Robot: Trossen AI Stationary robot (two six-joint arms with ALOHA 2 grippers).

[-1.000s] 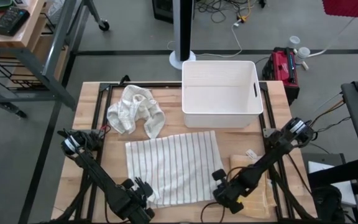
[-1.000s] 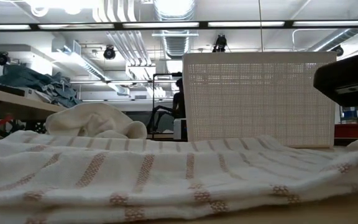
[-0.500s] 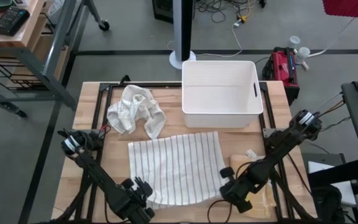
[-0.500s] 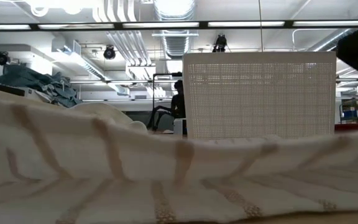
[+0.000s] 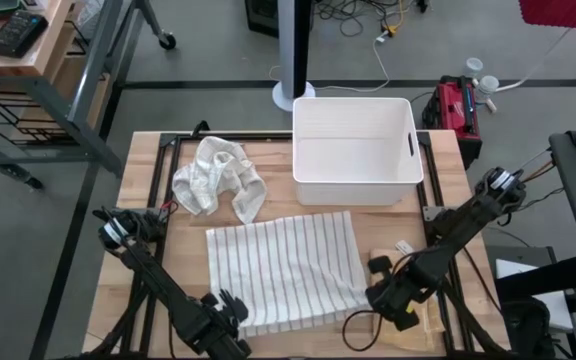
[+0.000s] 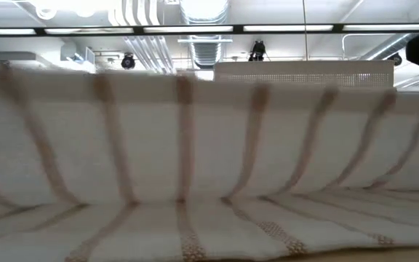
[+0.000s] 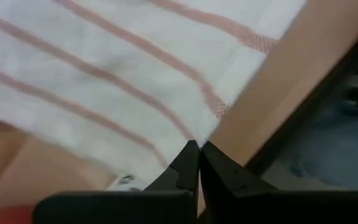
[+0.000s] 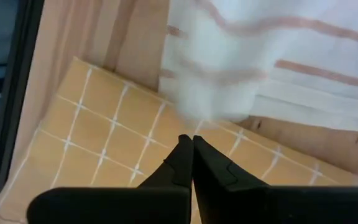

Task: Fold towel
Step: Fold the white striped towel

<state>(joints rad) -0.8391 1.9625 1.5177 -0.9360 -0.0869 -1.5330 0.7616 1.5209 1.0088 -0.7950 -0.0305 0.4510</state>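
A white towel with thin reddish stripes [image 5: 283,268] lies spread in the middle of the wooden table [image 5: 143,215]; its far part rests flat and its near edge [image 6: 195,80] is raised like a curtain across the low view. My left gripper [image 5: 226,318] is shut at the towel's near left corner. My right gripper [image 5: 383,295] is shut at its near right corner. In the wrist views the shut left gripper [image 7: 198,147] and the shut right gripper [image 8: 188,139] each meet striped cloth. My left gripper pinches the towel's near left corner [image 7: 194,134] between its two fingers, coming from above and pointing steeply down. The corner is lifted off the table. My right gripper pinches the towel's near right corner [image 8: 201,115] between its fingertips, also from above. That corner is raised and the cloth slopes away to the table.
A crumpled white cloth [image 5: 218,178] lies at the far left of the table. A white bin [image 5: 356,150] stands at the far edge, right of middle. A tan checked mat [image 8: 104,143] lies under my right gripper near the table's near right corner.
My right gripper has risen and gone toward the table's right edge with the towel's near right corner. The towel's near edge has lifted off the table and now fills the low view, hiding all but the top of the bin; its far part has stayed flat.
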